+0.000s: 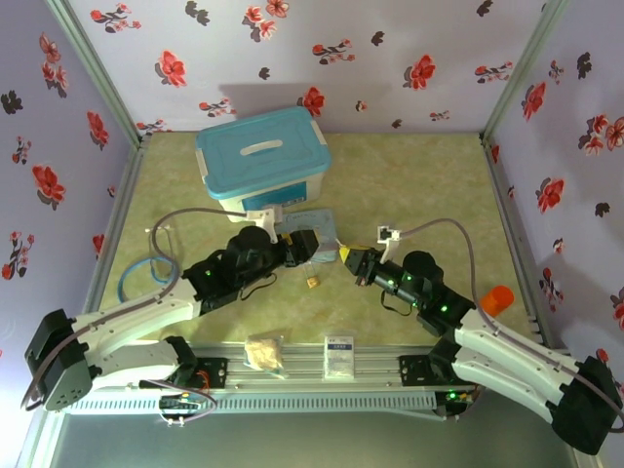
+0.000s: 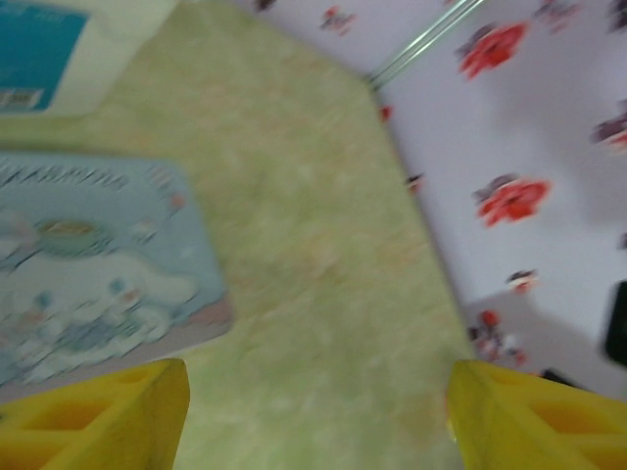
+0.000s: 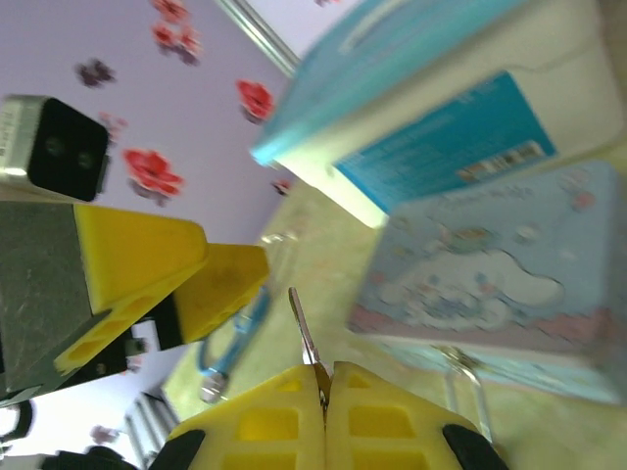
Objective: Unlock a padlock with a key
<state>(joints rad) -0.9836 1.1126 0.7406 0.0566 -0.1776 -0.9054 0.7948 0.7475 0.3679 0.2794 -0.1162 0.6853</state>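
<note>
The tiny brass padlock (image 1: 312, 282) is hooked by its shackle to the tin's front latch, just in front of both grippers. My left gripper (image 1: 317, 248) hovers at the near edge of the pastel cartoon tin (image 1: 314, 232). In the left wrist view this gripper (image 2: 318, 421) is open, its yellow fingers (image 2: 118, 411) wide apart over bare table. My right gripper (image 1: 347, 259) is shut on the key (image 3: 306, 328). The thin silver blade sticks out from between its pressed fingertips (image 3: 284, 421) and points toward the left gripper's yellow fingers (image 3: 167, 264).
A blue-lidded storage box (image 1: 261, 156) stands behind the tin (image 3: 490, 264). A blue cable (image 1: 132, 278) loops at the left. An orange object (image 1: 497, 298) sits at the right. A white card packet (image 1: 338, 356) and a crumpled beige piece (image 1: 264, 351) lie by the front rail.
</note>
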